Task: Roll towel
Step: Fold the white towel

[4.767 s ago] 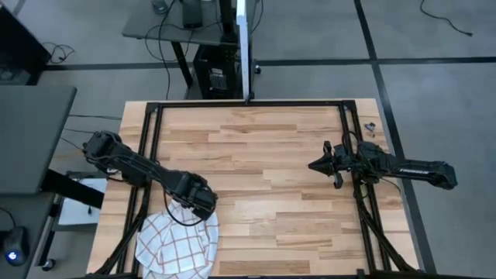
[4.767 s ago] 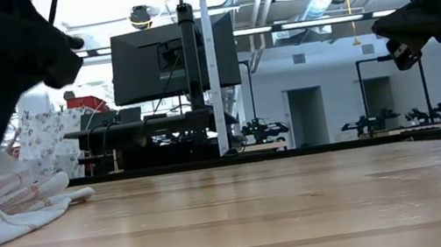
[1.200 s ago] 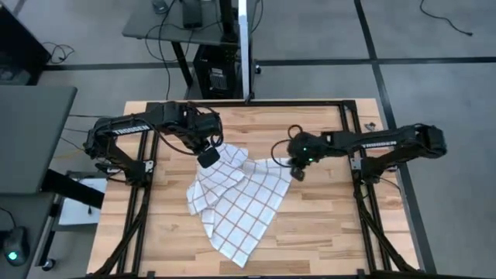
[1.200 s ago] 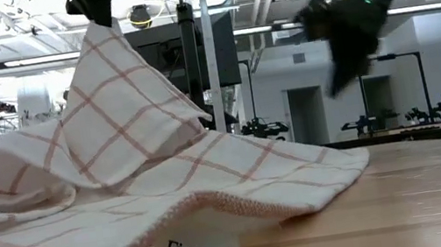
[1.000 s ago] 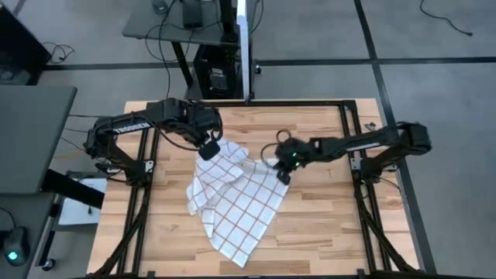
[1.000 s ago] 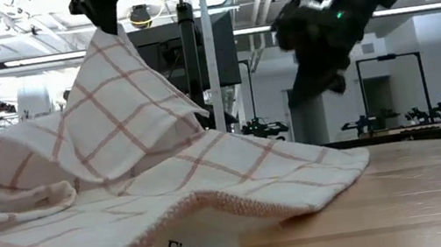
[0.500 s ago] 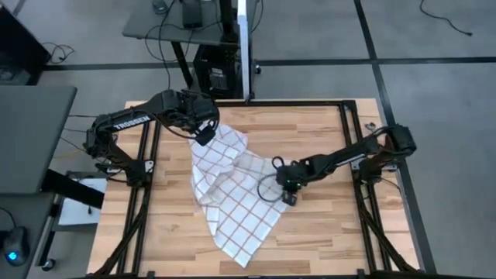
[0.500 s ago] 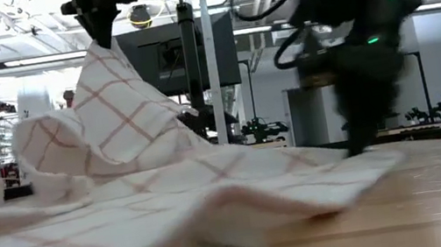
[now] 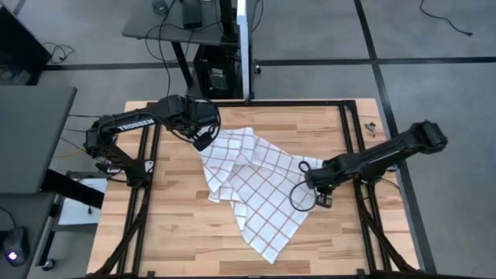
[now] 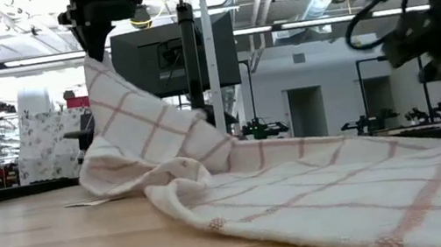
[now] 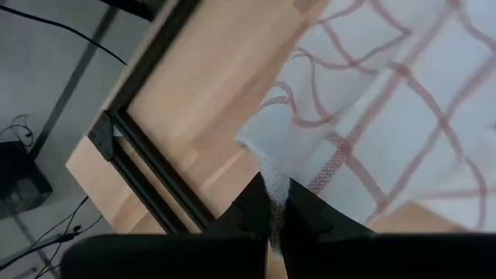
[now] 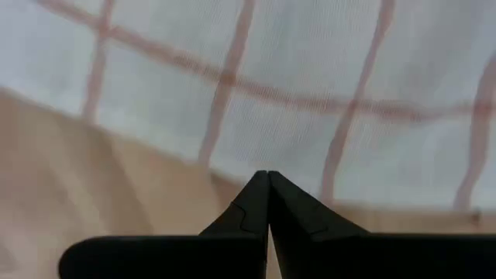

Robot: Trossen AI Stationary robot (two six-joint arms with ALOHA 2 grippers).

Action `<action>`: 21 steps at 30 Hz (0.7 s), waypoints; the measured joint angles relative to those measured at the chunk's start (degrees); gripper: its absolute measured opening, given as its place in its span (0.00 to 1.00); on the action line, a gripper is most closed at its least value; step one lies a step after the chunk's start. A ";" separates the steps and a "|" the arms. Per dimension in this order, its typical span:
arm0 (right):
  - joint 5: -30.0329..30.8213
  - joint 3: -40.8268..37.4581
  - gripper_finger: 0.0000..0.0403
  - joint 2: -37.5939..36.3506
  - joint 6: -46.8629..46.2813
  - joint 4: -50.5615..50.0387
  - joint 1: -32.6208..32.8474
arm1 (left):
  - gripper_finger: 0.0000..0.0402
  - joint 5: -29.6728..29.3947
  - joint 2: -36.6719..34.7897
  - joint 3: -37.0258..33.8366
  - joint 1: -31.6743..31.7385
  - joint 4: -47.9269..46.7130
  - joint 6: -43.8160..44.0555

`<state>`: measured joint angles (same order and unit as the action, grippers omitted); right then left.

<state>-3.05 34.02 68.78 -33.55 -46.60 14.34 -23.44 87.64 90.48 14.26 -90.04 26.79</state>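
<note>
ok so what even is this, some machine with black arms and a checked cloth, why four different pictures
It is a robot with two dark jointed arms, each ending in a two-finger claw, working at a wooden table. One picture looks straight down from above, one looks level across the tabletop, and two come from small cameras on the arms' wrists.

On the table lies a thin white cloth towel with reddish-brown grid lines, spread out but rumpled. The left claw pinches one corner of it and holds that corner up off the table; its wrist picture shows the cloth edge caught between the fingers. The right claw is low at the towel's opposite edge, fingers closed together, with no cloth seen between them.
</note>
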 joint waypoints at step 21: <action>0.52 -0.98 0.00 -3.12 -3.80 22.60 -5.07 | 0.39 14.25 0.44 1.90 -2.79 14.62 -9.71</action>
<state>-2.53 33.04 65.66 -37.35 -24.01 9.27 -9.20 88.07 92.38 11.47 -75.42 17.08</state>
